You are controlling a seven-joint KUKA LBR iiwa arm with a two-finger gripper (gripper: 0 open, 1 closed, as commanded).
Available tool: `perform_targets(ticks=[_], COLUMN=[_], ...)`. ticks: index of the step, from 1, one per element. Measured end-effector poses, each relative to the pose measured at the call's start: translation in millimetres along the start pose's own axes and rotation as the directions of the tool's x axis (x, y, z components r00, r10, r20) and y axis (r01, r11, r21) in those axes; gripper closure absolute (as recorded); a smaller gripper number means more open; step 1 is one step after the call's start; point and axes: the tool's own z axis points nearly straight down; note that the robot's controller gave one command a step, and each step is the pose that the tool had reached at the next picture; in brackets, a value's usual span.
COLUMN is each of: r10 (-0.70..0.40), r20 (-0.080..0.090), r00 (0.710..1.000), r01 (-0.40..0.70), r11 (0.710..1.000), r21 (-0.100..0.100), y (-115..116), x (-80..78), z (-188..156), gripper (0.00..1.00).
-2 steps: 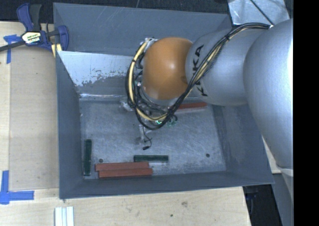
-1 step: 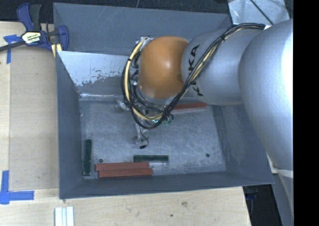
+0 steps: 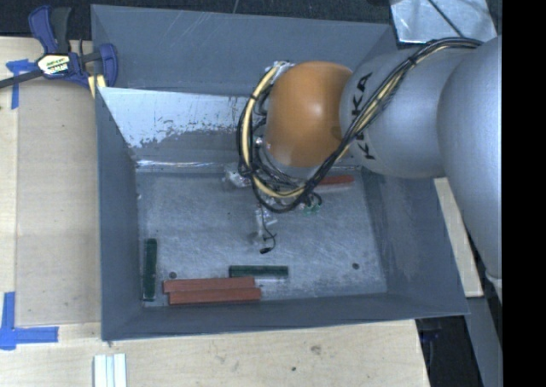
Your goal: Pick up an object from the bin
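My gripper (image 3: 265,239) hangs below the orange wrist cover over the middle of the bin floor, with bare floor under its tip. A short dark green stick (image 3: 258,272) lies just in front of it, a little toward the near wall. Touching that stick's near side, a long red-brown bar (image 3: 213,291) lies flat along the near wall. I see nothing held in the gripper.
A second dark green stick (image 3: 150,268) lies along the left wall. A red piece (image 3: 339,179) and a small green bit (image 3: 312,205) peek out from under the arm at the right. The arm covers the bin's back right part.
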Motion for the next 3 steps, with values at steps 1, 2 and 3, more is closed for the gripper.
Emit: perform_targets(ticks=[1,2,3], r10=[-0.052,-0.186,-0.139], r20=[-0.001,0.001,0.000], r00=[0.999,0.983,0.990], r01=[0.052,0.186,0.139], r11=[0.999,0.983,0.990], r21=[0.005,0.002,0.002], y=[-32.3,-70.2,-129.8], x=[-15.0,-2.2,20.9], z=[-8.0,-1.4,-2.8], gripper=[0.00,0.00,0.00])
